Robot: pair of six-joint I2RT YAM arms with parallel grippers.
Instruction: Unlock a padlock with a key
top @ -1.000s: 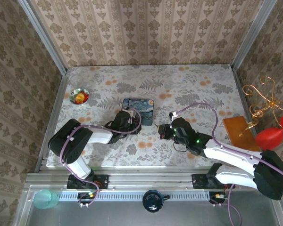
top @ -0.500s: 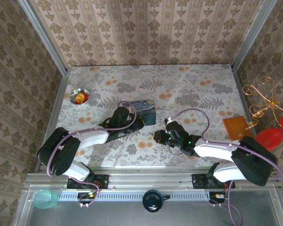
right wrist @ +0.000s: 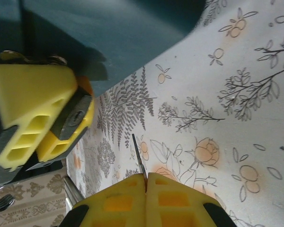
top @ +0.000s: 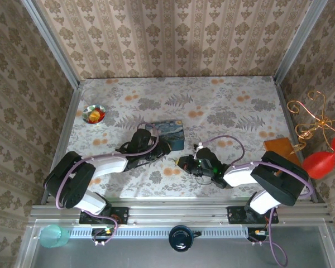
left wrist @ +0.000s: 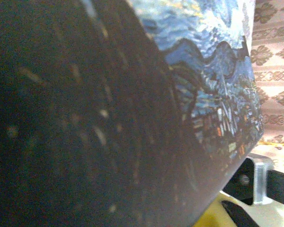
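Blue-painted and rectangular, the starry-night metal tin (top: 168, 129) lies left of the table's centre, and we find the left gripper (top: 155, 148) against its near edge. In the right wrist view that gripper's yellow foam fingers (right wrist: 33, 90) are pinched on the small dark-bodied padlock (right wrist: 72, 117), close beside the tin's dark side. The padlock's body lies on a slant, and the face bearing a round mark, which we take for the keyhole, looks toward the right arm. To its right and apart from it, the thin pale metal key (right wrist: 139, 158) juts from the right gripper (right wrist: 146, 178), whose yellow pads are pressed together on its base. We judge that the blade points past the padlock's right side, not into it. The right arm, which carries the key, would therefore need to shift left and turn the blade. The floral-patterned table (right wrist: 217, 109) offers open room to the right, while the tin crowds the left.
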